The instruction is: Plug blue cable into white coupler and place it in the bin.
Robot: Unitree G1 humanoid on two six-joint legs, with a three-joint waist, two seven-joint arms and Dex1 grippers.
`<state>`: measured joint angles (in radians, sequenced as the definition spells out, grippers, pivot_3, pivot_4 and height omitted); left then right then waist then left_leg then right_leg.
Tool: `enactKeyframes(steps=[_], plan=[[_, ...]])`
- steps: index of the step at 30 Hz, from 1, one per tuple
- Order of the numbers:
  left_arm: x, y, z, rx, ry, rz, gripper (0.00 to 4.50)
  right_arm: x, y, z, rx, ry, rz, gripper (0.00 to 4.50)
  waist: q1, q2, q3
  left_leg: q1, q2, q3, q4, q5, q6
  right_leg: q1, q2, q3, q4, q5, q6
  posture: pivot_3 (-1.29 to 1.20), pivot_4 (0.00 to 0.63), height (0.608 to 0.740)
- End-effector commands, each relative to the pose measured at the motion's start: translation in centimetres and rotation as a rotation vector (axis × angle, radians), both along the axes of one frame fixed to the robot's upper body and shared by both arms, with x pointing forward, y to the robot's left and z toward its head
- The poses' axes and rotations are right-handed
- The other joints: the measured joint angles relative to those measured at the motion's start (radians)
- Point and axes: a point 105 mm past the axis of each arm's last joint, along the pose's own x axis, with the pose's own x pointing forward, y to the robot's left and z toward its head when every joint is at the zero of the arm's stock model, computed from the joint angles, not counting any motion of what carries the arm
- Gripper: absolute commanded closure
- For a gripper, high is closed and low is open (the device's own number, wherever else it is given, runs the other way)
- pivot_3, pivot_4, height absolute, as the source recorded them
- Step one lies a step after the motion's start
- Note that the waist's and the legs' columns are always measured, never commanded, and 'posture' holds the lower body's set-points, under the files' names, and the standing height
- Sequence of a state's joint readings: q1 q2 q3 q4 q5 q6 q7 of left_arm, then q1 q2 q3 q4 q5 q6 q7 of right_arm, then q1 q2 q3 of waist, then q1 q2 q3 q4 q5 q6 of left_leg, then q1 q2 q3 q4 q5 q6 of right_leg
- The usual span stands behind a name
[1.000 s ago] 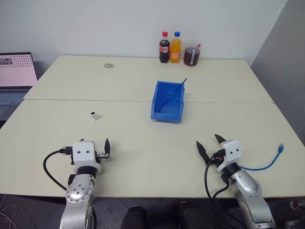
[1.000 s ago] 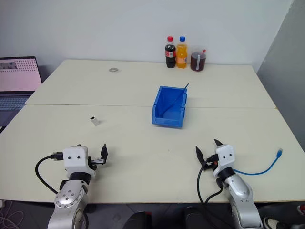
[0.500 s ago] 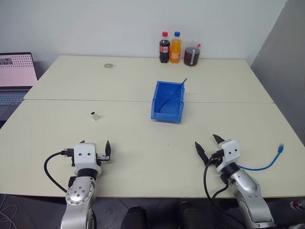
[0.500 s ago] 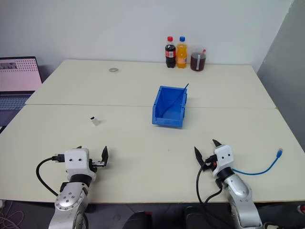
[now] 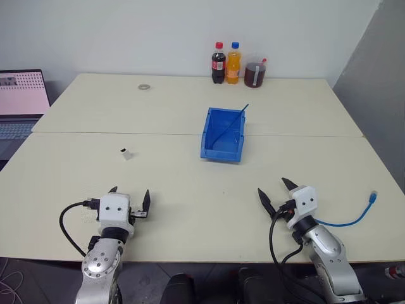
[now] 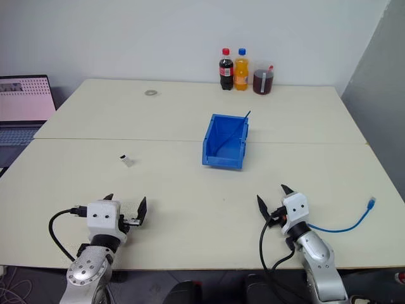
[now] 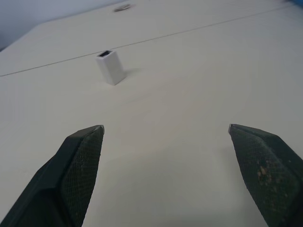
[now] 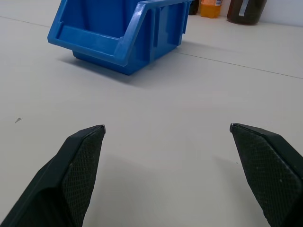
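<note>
Bin [image 5: 223,135], a rectangular bright blue plastic box with a sloped low front lip, stands on the pale bench [image 5: 190,183] well ahead of the right pincer [image 5: 274,193], slightly to its left. That pincer has its black fingers spread wide and holds nothing. A thin light-blue cable [image 5: 354,215] curves just to its right. The left pincer [image 5: 130,195] is equally wide and empty; ahead of it, well apart, stands the tiny white boxy plastic coupler [image 7: 110,66], socket end up.
</note>
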<state>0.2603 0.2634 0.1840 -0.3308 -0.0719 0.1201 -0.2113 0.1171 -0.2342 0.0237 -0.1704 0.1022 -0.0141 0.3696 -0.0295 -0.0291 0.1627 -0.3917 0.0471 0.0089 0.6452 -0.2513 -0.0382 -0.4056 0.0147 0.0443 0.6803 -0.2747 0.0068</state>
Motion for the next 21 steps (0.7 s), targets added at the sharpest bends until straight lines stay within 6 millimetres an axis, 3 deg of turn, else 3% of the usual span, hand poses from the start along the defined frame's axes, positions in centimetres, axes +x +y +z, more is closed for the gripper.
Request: enactKeyframes(steps=[1, 7, 12, 16, 21], plan=[[0.5, -2.3, 2.9, -0.001, -0.087, -0.192, 0.06, -0.4, 0.3, 1.6, 0.022, -0.064, 0.013, 0.00, 0.000, 0.000, 0.000, 0.000, 0.000, 0.000, 0.000, 0.000, 0.000, 0.000, 0.000, 0.000, 0.000, 0.000, 0.000, 0.00, 0.150, 0.740], [2.6, -8.4, 5.9, -0.027, -0.055, -0.668, 0.06, -1.8, -2.4, 4.2, 0.048, -0.148, -0.151, 0.00, 0.010, 0.001, 0.001, -0.001, -0.001, -0.002, 0.000, 0.000, 0.000, 0.000, 0.001, -0.003, 0.000, 0.000, 0.000, 0.00, 0.150, 0.740], [2.1, -13.2, 7.6, 0.002, 0.044, -1.067, 0.06, -4.4, -6.8, 5.3, 0.017, -0.145, -0.418, 0.00, 0.004, 0.001, 0.001, -0.003, -0.001, -0.001, 0.000, 0.000, 0.000, -0.001, 0.001, -0.001, -0.001, -0.001, 0.001, 0.00, 0.150, 0.740], [1.6, -15.0, 8.1, 0.066, 0.128, -1.271, 0.06, -5.6, -10.6, 5.4, -0.022, -0.078, -0.611, 0.00, -0.002, 0.002, 0.002, -0.003, -0.002, -0.001, 0.000, 0.000, 0.000, -0.001, 0.002, -0.002, 0.000, -0.001, 0.001, 0.00, 0.150, 0.740], [0.5, -15.5, 7.4, 0.190, 0.221, -1.437, 0.06, -6.0, -14.3, 5.5, -0.063, 0.009, -0.780, 0.00, -0.006, 0.003, 0.002, 0.000, -0.003, -0.001, 0.000, 0.000, 0.000, 0.000, 0.004, 0.000, 0.001, -0.001, 0.001, 0.00, 0.150, 0.740]])
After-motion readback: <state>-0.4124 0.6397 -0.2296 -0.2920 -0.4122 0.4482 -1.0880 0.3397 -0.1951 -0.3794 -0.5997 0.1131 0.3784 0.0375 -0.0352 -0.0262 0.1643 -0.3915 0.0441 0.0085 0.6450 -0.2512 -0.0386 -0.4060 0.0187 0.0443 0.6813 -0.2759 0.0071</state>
